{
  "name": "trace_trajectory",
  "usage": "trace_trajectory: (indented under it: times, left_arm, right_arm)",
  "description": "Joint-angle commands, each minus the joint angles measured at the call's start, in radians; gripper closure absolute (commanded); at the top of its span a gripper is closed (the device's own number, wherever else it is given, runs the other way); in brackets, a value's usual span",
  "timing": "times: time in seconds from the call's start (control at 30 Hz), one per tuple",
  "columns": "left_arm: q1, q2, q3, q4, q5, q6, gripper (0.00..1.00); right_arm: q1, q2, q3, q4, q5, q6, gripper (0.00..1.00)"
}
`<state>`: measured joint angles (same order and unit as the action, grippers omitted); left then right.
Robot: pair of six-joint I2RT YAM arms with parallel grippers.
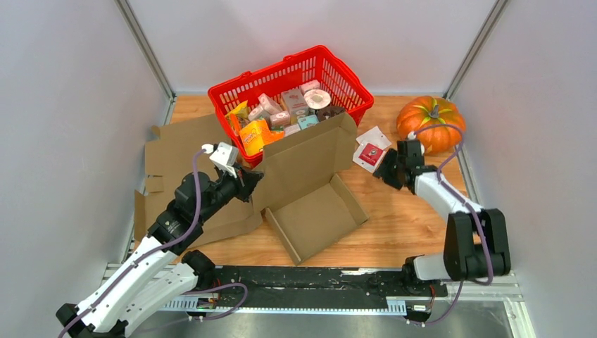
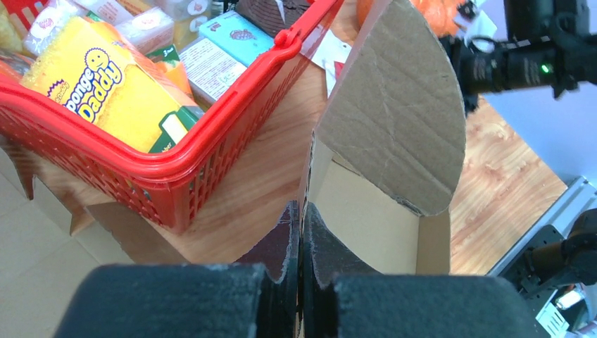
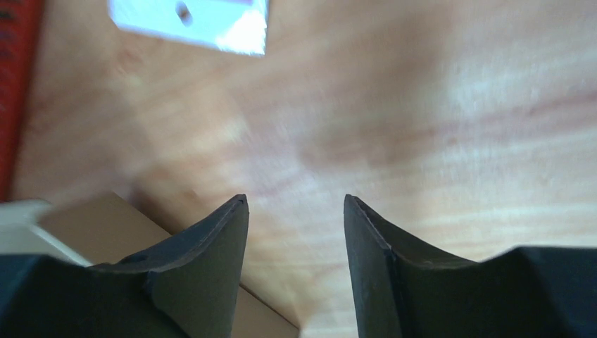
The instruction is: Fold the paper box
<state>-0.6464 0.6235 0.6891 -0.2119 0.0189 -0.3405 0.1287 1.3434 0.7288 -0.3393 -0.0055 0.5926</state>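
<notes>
The brown paper box (image 1: pixel 317 211) sits half-formed at the table's middle, its tray open and a large back panel (image 1: pixel 303 163) standing up against the basket. My left gripper (image 1: pixel 248 182) is shut on the left edge of that panel; in the left wrist view the card edge (image 2: pixel 305 211) runs between the closed fingertips (image 2: pixel 290 232), with the panel (image 2: pixel 401 120) rising beyond. My right gripper (image 1: pixel 387 169) is open and empty, just above the wood to the right of the box; a box corner (image 3: pixel 105 225) shows under its left finger (image 3: pixel 211 246).
A red basket (image 1: pixel 352 77) full of packaged goods stands right behind the box. Flat cardboard sheets (image 1: pixel 172 151) lie at the left under my left arm. A small white card with a red item (image 1: pixel 371 151) and an orange pumpkin (image 1: pixel 429 120) are at the back right.
</notes>
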Motion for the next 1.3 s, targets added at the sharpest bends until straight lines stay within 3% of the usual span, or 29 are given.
trace_trajectory:
  times: [0.0, 0.1, 0.13, 0.17, 0.3, 0.6, 0.7, 0.87, 1.07, 1.13, 1.17, 1.27]
  left_arm:
    - [0.001, -0.044, 0.014, 0.037, 0.016, -0.015, 1.0]
    - [0.002, -0.048, 0.01, 0.048, 0.012, -0.032, 1.0]
    - [0.002, -0.045, 0.007, 0.058, 0.007, -0.034, 1.0]
    - [0.001, -0.036, 0.009, 0.063, 0.01, -0.034, 1.0]
    - [0.002, 0.004, 0.016, 0.078, 0.024, -0.022, 1.0]
    - [0.002, 0.048, 0.021, 0.066, 0.064, 0.005, 1.0]
    - [0.001, 0.032, 0.01, 0.057, 0.052, -0.002, 1.0]
    - [0.001, 0.013, 0.003, 0.046, 0.033, -0.011, 1.0]
    - [0.001, 0.007, 0.012, 0.025, 0.035, -0.011, 1.0]
    - [0.001, 0.005, 0.01, 0.019, 0.038, -0.011, 1.0]
    - [0.001, 0.005, 0.009, 0.017, 0.038, -0.008, 1.0]
    - [0.002, 0.008, 0.007, 0.016, 0.041, -0.002, 1.0]
  right_arm:
    - [-0.069, 0.159, 0.19, 0.152, -0.077, 0.068, 0.56]
    - [-0.069, 0.285, 0.325, 0.194, -0.034, 0.096, 0.77]
    - [-0.067, 0.316, 0.361, 0.197, -0.027, 0.099, 0.9]
    - [-0.067, 0.347, 0.423, 0.201, -0.027, 0.098, 0.94]
    - [-0.066, 0.511, 0.567, 0.186, -0.04, 0.101, 0.96]
    - [-0.04, 0.714, 0.689, 0.174, -0.03, 0.082, 0.97]
    - [-0.028, 0.711, 0.667, 0.157, -0.007, 0.064, 0.97]
    - [-0.017, 0.602, 0.496, 0.166, 0.004, 0.052, 0.96]
    - [-0.014, 0.337, 0.215, 0.154, 0.071, 0.004, 0.92]
    - [-0.015, 0.263, 0.184, 0.094, 0.091, -0.04, 0.83]
    - [-0.015, 0.207, 0.178, 0.067, 0.107, -0.092, 0.78]
    - [-0.035, 0.131, 0.181, -0.048, 0.124, -0.163, 0.39]
